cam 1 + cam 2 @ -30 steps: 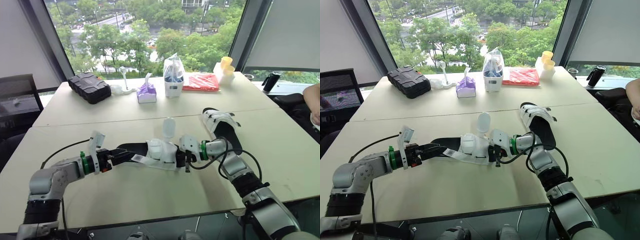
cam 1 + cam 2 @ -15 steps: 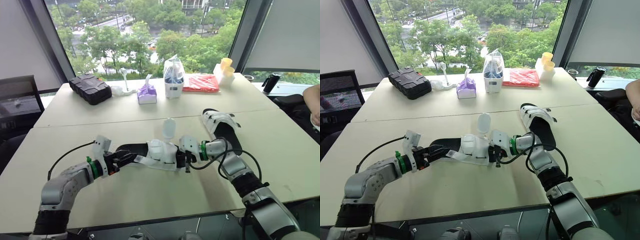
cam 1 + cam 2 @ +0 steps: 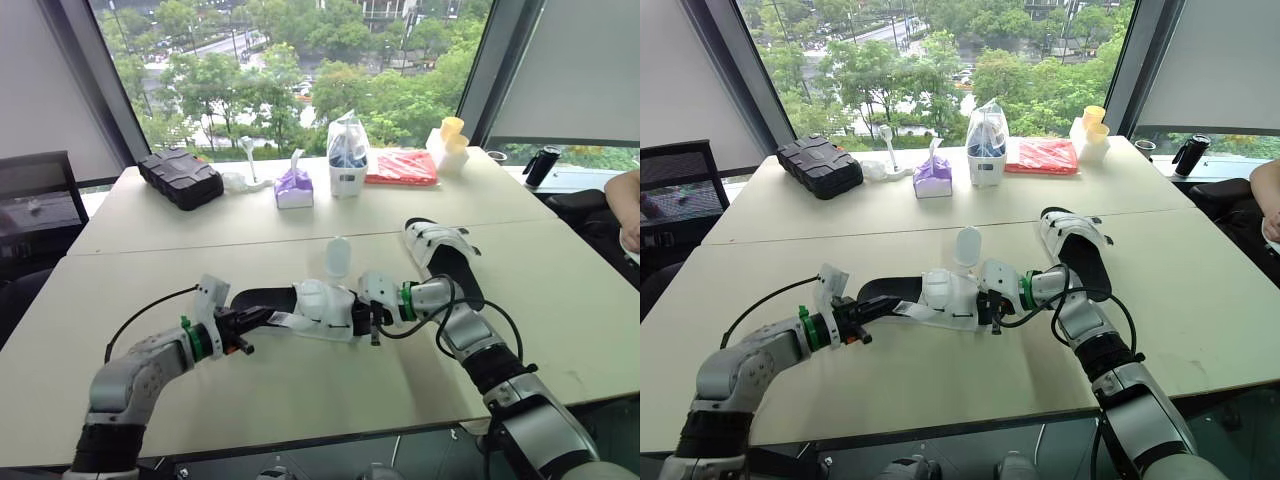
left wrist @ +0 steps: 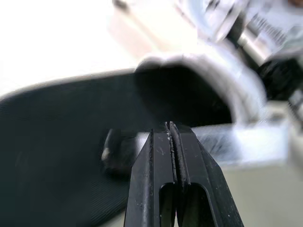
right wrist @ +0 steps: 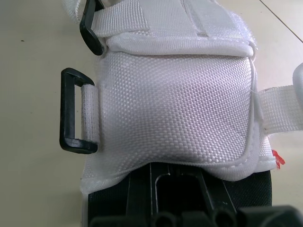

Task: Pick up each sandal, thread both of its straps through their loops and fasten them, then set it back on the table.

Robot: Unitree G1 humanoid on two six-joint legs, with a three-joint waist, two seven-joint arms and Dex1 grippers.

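Indoors, on a beige table (image 3: 300,390) by windows (image 3: 280,60), right jaws grip a sandal (image 3: 322,298), left jaws clenched.

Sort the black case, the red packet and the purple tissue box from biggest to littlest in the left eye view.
1. black case, biggest.
2. red packet.
3. purple tissue box, littlest.
All sit about equally far back, so the order looks safe.

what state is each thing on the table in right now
near sandal: sole down, both straps unfastened
black loop: empty, no strap through
loose strap: lying out toward left tool
left tool: shut
far sandal: sole down, untouched
near sandal's other strap: sticking out on the far side
black case: closed
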